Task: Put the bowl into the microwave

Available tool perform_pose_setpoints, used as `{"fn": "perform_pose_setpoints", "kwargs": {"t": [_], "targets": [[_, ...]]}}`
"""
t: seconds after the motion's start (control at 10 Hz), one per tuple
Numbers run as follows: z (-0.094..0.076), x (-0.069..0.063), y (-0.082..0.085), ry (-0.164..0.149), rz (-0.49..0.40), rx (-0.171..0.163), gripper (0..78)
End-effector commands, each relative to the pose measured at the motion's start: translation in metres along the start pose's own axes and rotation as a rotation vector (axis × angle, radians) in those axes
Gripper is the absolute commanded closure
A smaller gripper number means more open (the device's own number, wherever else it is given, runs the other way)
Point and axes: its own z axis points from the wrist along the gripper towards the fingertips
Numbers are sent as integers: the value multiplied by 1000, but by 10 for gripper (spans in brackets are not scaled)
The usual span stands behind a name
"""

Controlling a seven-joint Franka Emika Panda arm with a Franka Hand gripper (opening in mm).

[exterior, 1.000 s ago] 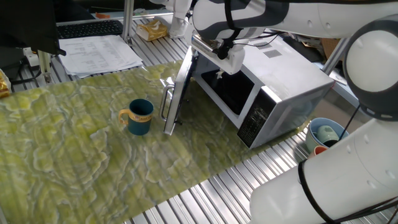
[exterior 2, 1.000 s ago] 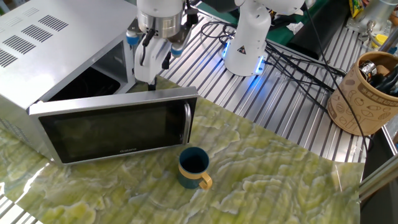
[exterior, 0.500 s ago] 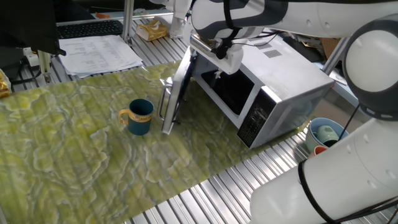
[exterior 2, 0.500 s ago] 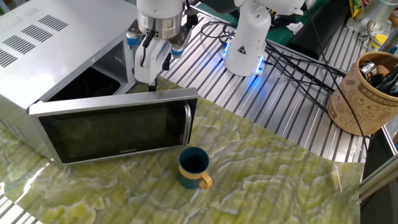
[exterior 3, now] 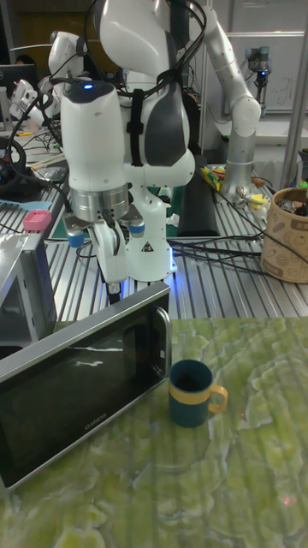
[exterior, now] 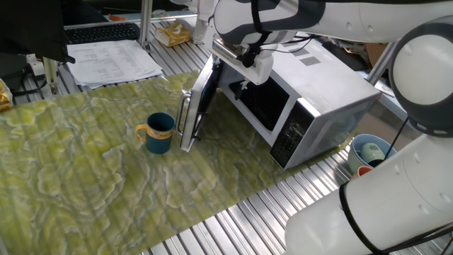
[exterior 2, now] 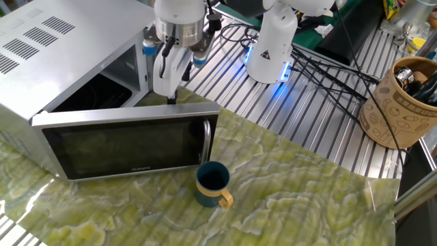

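**Teal mug waits beside the open microwave door**

We see the mug (exterior 2: 213, 184), a small glazed teal cup with a yellow-tan handle and a yellowish band below the rim, standing upright and empty on the tabletop (exterior: 85, 156). It sits just beside the free edge of the microwave door (exterior 2: 126, 145), near the door's silver handle, and nothing grips it.

The microwave (exterior: 304, 99) is a boxy white metal case with vent slots on top and a black control panel. Its dark glass door, framed in silver, is swung wide open, and the cavity behind it shows dark.

Our tool (exterior 2: 169, 82) hangs at the top edge of that door, its fingers pointing down, wide apart. Whether they touch the door we cannot tell.

The tabletop is covered with a glossy sheet in a mottled green-yellow marbled pattern, laid over ribbed metal slats. Around it stand a tan patterned holder (exterior 2: 399, 102), black cables (exterior 2: 328, 65), a stack of papers (exterior: 113, 60) and a pale blue round container (exterior: 368, 152) to one side of the microwave.
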Motion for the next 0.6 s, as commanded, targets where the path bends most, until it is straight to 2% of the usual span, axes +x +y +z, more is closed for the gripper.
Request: {"fn": "perform_pose_setpoints", "kwargs": {"t": [0.1,0.6], "targets": [[-3,1,3,9,-11,-9,2],[-1,3,5,22,-19,-21,2]]}}
